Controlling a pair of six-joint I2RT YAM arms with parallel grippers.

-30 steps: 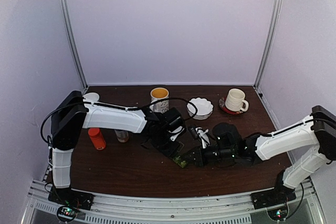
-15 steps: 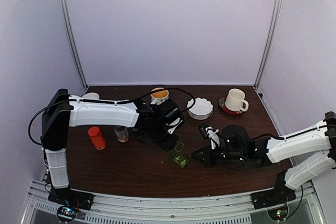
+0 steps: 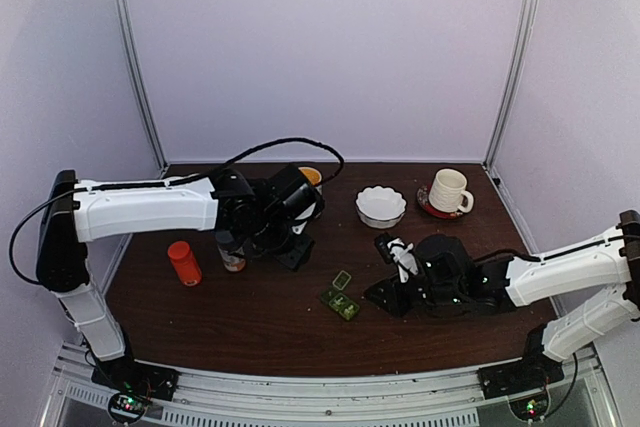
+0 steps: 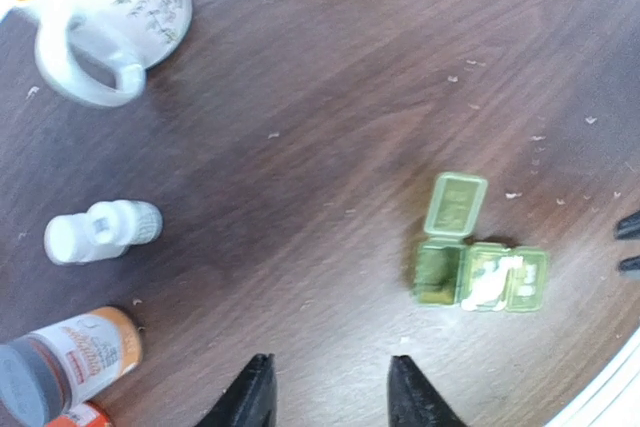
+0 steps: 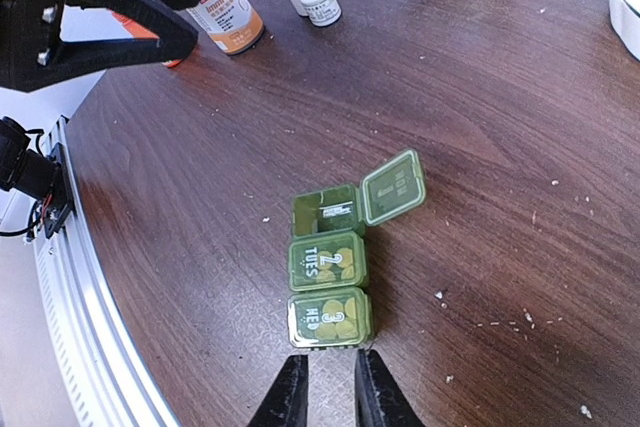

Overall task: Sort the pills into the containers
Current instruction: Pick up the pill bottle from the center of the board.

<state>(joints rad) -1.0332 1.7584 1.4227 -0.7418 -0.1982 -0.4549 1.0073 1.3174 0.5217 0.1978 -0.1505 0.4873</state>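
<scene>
Lying unobstructed on the brown wooden bench (image 3: 250, 337): flat dark-green three-compartment pill box (image 5: 335, 262), one end lid up. Left pincer (image 4: 330, 367) nearby, half-parted, empty. Right pincer (image 5: 330, 362) just beside, narrowly parted, empty. Floral white mug (image 4: 110, 7), upright white bottles (image 4: 100, 232) and orange-labelled bottle (image 4: 70, 362) well apart.

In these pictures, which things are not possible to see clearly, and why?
- Right wrist view: the open compartment of the pill box is too small and shadowed to show whether pills lie inside.
- Top view: the left arm hides most of the yellow-lined mug.
- Left wrist view: the frame corner cuts off the orange-labelled bottle; its label is blurred.
</scene>
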